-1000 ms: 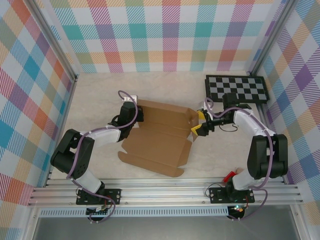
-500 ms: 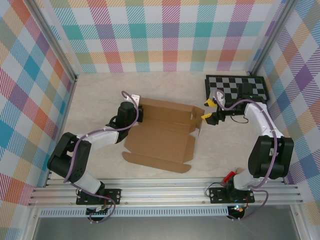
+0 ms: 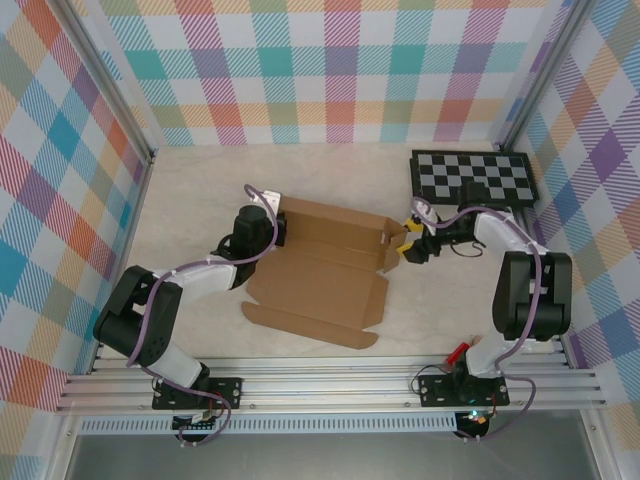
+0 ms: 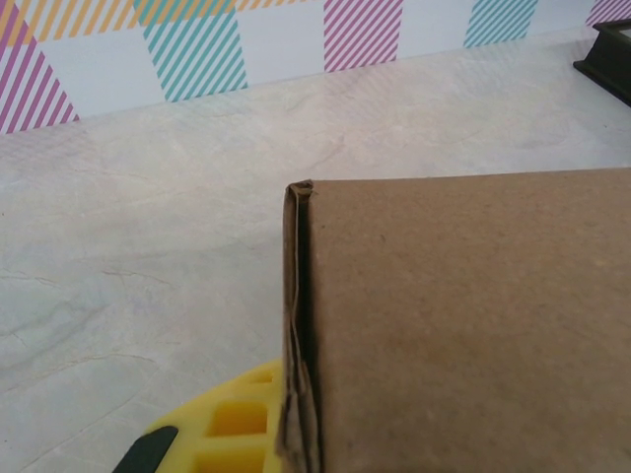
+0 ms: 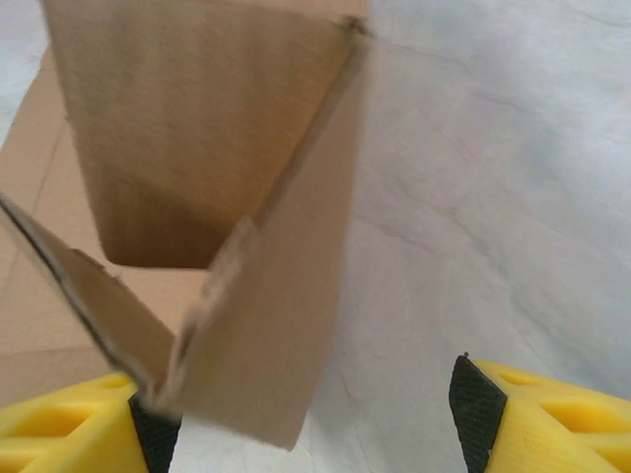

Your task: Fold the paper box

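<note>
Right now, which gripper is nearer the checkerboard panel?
Right. The right gripper is at the paper box's right end, just short of the checkerboard panel's near-left corner. The left gripper is at the box's far-left corner, the whole box between.

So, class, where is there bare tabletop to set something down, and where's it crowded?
Bare: far strip between back wall and box, left of checkerboard; near strip between box and rail. Crowded: left gripper and right gripper at the box.
</note>
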